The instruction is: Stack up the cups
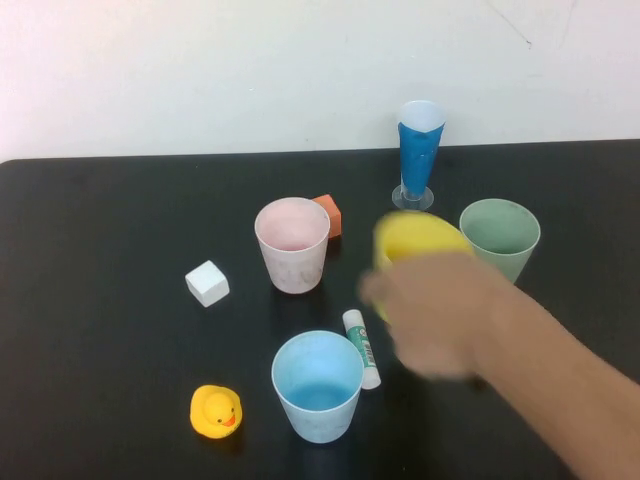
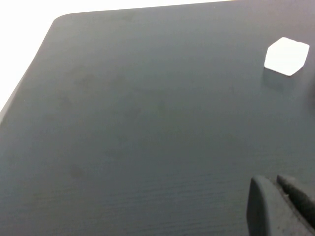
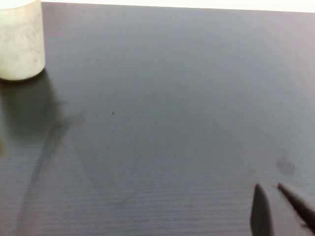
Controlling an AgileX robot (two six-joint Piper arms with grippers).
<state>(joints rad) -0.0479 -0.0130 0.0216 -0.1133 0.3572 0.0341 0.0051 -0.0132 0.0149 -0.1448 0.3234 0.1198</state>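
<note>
In the high view the pale pink cup (image 1: 292,245) stands upright at mid-table. The light blue cup (image 1: 318,385) stands near the front and the pale green cup (image 1: 499,238) at the right. A person's hand (image 1: 440,310) reaches in from the right front and grips the yellow cup (image 1: 415,240), blurred, just left of the green cup. Neither gripper shows in the high view. My left gripper (image 2: 275,181) is shut and empty over bare table. My right gripper (image 3: 269,187) is shut and empty; a pale cup (image 3: 19,42) stands far from it.
A tall blue cone glass (image 1: 418,155) stands at the back. An orange block (image 1: 328,214) sits behind the pink cup. A white cube (image 1: 207,283) lies left of it, also in the left wrist view (image 2: 286,56). A glue stick (image 1: 361,348) and yellow duck (image 1: 215,411) lie near the front.
</note>
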